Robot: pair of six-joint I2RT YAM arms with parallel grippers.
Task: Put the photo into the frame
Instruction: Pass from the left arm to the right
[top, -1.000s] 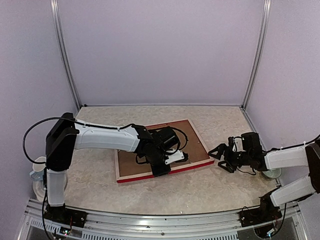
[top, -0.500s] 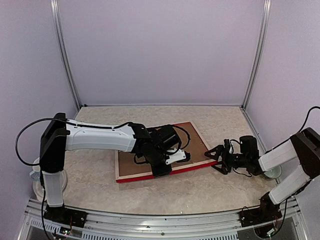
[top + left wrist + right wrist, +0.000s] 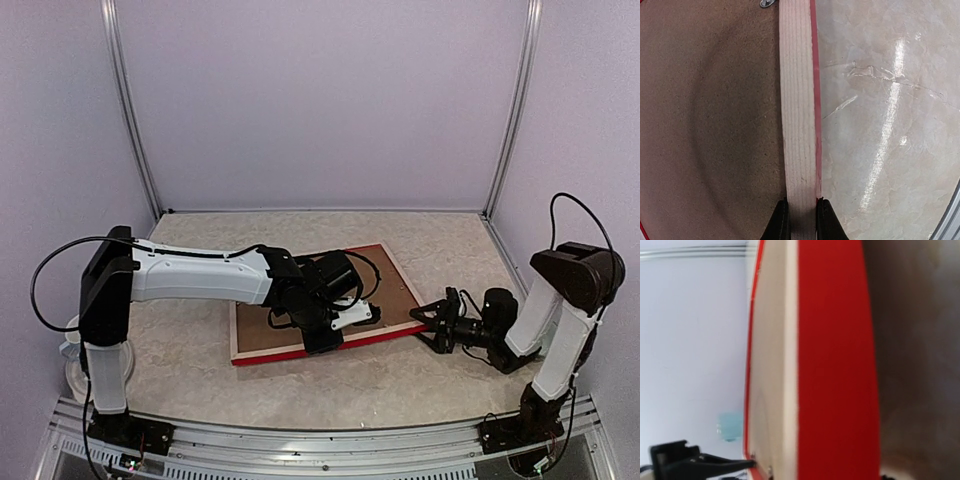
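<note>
- Left gripper (image 3: 799, 220) clenched on the frame (image 3: 797, 100) by its wooden bar; right gripper (image 3: 432, 322) at its corner, grip unclear
- backing board (image 3: 705, 125) fills the frame; photo unseen, so insertion unconfirmed

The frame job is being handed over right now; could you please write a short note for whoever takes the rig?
Left gripper: shut on the near bar of the frame, one finger on each side.
Right gripper: jaws open, at the frame's right corner; no grip visible.
Things: the frame is back-up, its near side held off the table, with the brown backing board in it. The photo shows in no view.
Done: cannot confirm that the photo is in.
Left: find the photo; if it is not under the board, put it in.
</note>
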